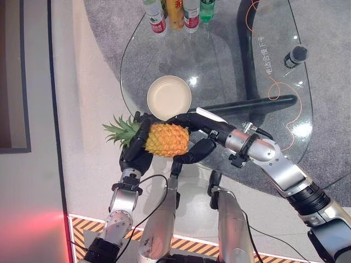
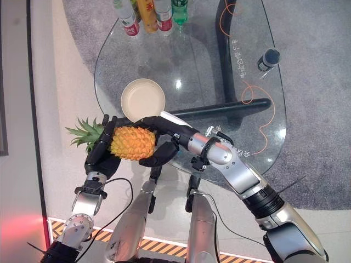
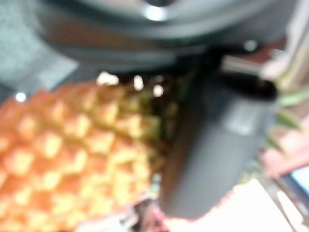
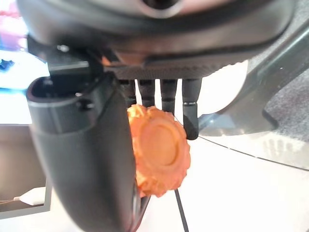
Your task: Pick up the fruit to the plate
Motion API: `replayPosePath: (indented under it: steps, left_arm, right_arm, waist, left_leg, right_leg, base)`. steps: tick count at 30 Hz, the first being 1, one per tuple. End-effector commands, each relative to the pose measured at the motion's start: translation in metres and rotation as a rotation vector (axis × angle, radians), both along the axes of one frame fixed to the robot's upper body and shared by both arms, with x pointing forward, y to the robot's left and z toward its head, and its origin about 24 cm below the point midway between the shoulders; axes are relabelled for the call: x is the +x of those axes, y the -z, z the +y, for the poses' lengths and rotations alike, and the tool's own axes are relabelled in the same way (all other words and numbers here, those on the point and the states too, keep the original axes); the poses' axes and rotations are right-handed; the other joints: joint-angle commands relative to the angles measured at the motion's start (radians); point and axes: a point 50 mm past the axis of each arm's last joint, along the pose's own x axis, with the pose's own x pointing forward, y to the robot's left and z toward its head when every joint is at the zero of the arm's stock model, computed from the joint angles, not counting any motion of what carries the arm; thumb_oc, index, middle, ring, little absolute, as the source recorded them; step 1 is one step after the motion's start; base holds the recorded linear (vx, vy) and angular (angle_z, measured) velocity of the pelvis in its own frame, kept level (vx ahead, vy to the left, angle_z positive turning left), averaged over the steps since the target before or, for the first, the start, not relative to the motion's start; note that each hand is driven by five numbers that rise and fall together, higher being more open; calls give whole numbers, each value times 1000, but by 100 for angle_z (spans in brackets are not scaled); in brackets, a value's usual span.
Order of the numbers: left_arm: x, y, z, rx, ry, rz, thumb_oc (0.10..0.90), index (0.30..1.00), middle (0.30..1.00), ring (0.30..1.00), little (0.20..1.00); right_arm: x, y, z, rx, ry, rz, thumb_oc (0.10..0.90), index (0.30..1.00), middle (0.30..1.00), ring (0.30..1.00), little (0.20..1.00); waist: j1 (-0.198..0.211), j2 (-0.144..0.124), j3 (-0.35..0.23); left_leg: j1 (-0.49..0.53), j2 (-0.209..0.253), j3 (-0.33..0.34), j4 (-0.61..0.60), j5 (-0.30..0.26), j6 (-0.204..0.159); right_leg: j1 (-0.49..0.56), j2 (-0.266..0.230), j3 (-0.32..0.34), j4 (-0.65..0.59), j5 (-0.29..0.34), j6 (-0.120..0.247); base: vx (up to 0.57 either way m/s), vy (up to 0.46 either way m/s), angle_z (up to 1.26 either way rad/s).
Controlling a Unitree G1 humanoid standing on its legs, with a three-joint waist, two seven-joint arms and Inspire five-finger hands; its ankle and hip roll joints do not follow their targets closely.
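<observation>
here both the left hand [image 1: 137,156] and right hand [image 1: 194,131] curl around a knobbly orange pineapple [image 1: 166,139] beside the round cream plate [image 1: 169,97].

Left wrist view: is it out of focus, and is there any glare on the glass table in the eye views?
Left wrist view: blurred, pineapple soft. Right wrist view: pineapple's base sharper, hand bulk soft. Left eye view: small bright glints on the glass table beside the plate, objects readable.
</observation>
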Motion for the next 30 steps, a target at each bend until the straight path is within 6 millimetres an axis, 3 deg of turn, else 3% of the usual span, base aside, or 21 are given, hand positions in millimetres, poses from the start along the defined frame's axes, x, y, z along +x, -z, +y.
replayPosePath:
  steps: [1,16,28,29,30]
  left_arm:
    - [7,-84,3,-42,-35,-447,100,300,300,300,200]
    - [8,-82,3,-50,-45,-466,100,300,300,300,200]
    - [8,-80,4,-60,-64,-465,100,300,300,300,200]
    - [8,-81,4,-60,-68,-464,100,300,300,300,200]
    - [9,-81,5,-60,-70,-465,100,300,300,300,200]
  right_arm:
    - [-44,0,58,19,-403,-18,100,300,300,300,200]
    - [-36,-2,56,93,-325,-40,100,300,300,300,200]
    - [-26,-2,47,198,-159,-82,116,314,314,314,216]
    - [-24,-2,45,212,-138,-85,800,900,900,900,900]
    - [-24,-2,44,225,-118,-92,800,900,900,900,900]
  waist:
    - [-2,-43,-21]
    - [0,-54,-21]
    - [-8,-57,-21]
    - [-10,-57,-21]
    - [-12,-57,-21]
  left_leg:
    - [-5,-106,21,145,-144,58]
    - [-5,-107,26,154,-159,64]
    - [-10,-107,32,159,-165,70]
    - [-10,-106,33,160,-167,70]
    - [-9,-106,34,160,-168,70]
  right_leg:
    - [61,74,43,-169,128,21]
    - [55,71,32,-163,128,25]
    - [44,71,36,-156,130,29]
    - [44,71,38,-156,130,29]
    - [45,71,39,-157,130,29]
  base:
    - [19,-20,3]
    - [1,-1,0]
    - [0,0,0]
    - [0,0,0]
    - [0,0,0]
